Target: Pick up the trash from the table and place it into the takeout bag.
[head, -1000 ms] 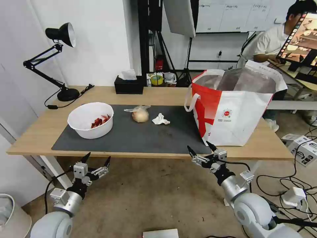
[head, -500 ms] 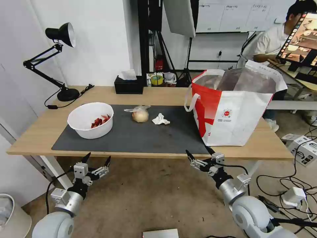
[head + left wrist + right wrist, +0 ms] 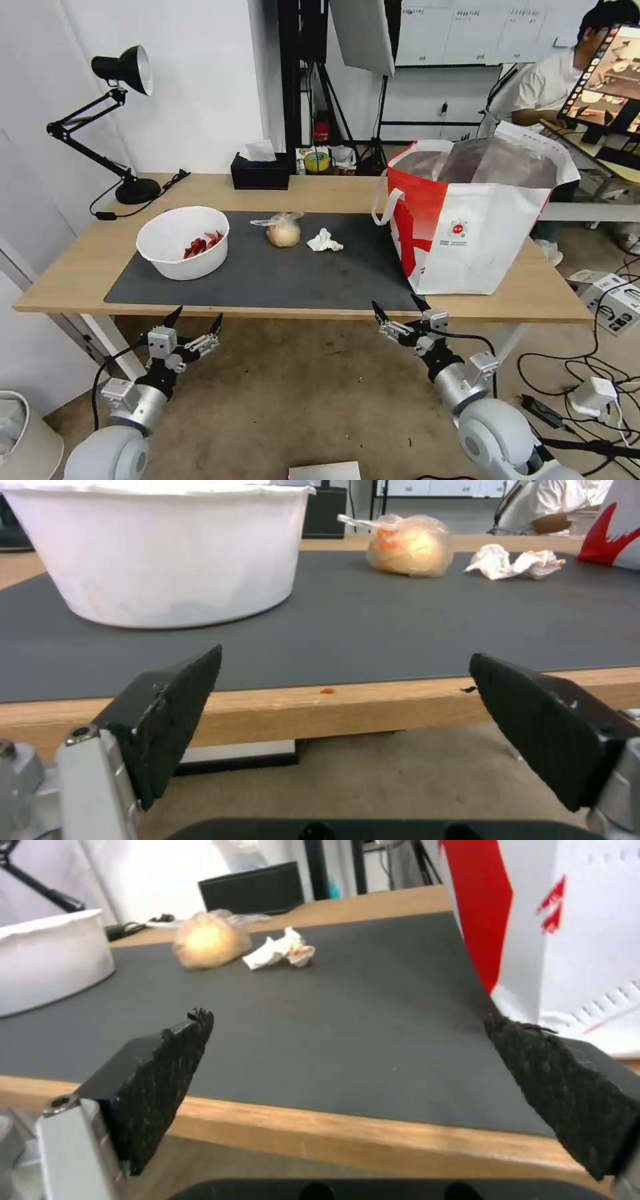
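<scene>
The fingers of the left gripper (image 3: pixel 195 320) and right gripper (image 3: pixel 399 308) are spread wide and empty, below the worktop (image 3: pixel 80 267) edge. The bowl (image 3: pixel 183 241), bagged lump (image 3: pixel 283 231) and tissue (image 3: pixel 324 241) are laid on the mat (image 3: pixel 280 273), beside the takeout bag (image 3: pixel 477 220).

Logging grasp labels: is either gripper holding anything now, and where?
Nothing: left gripper and right gripper hang open below the table edge.
</scene>
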Robot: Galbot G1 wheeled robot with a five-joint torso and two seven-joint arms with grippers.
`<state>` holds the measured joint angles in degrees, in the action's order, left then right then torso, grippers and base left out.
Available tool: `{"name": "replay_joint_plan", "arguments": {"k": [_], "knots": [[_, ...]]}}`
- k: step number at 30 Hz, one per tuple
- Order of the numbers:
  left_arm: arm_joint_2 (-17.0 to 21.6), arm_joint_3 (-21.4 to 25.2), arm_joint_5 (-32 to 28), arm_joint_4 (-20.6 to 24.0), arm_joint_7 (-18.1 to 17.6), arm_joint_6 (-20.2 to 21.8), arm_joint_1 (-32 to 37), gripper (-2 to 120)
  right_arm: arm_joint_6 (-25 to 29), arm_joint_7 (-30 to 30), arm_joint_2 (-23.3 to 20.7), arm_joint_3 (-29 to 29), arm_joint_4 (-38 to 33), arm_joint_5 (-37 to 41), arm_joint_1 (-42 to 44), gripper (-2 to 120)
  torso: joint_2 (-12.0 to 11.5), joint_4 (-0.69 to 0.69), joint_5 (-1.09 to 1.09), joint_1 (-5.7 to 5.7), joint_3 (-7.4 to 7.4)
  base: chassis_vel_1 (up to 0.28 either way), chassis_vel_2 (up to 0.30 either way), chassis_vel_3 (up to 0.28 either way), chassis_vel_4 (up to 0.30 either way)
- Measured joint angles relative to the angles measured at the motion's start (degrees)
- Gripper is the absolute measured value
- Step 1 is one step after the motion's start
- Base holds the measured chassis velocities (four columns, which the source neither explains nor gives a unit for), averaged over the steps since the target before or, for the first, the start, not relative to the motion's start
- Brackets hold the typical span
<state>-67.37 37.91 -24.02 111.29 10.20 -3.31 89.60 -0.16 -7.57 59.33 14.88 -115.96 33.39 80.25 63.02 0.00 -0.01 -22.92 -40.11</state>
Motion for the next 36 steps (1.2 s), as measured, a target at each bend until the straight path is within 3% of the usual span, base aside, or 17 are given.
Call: {"name": "replay_joint_plan", "arguments": {"k": [11,19,26,31,36], "knots": [[0.23,-0.52,0.01,-0.05,-0.04,0.03,-0.4,100,-1.32,-3.53,1.14,-3.82,2.03,0.63,-5.73,100,0.0,-0.01,0.01,0.0,0.0,0.0,0.0,0.0,0.0],[0.5,-1.0,0.01,-0.39,-0.08,0.24,-0.81,100,-5.7,-6.2,1.48,-11.18,6.47,2.7,-19.99,100,0.0,0.01,0.0,0.0,0.0,0.0,0.0,0.0,0.0],[0.67,-0.75,-0.13,-0.39,-0.09,0.33,-0.78,100,-10.01,-7.83,4.54,-19.53,15.61,5.85,-34.93,100,0.0,0.0,0.0,0.0,-0.01,0.0,0.0,0.0,0.0],[0.53,-0.71,-0.14,-0.39,-0.1,0.33,-0.71,100,-12.62,-8.52,6.74,-21.72,20.32,7.15,-41.23,100,0.0,0.01,0.0,0.0,-0.01,0.0,0.0,0.0,0.0],[0.29,-0.67,-0.11,-0.4,-0.1,0.31,-0.63,100,-19.36,-8.95,9.55,-23.64,26.49,9.2,-49.26,100,0.0,0.01,0.0,0.0,0.0,0.0,0.0,0.0,0.0]]}}
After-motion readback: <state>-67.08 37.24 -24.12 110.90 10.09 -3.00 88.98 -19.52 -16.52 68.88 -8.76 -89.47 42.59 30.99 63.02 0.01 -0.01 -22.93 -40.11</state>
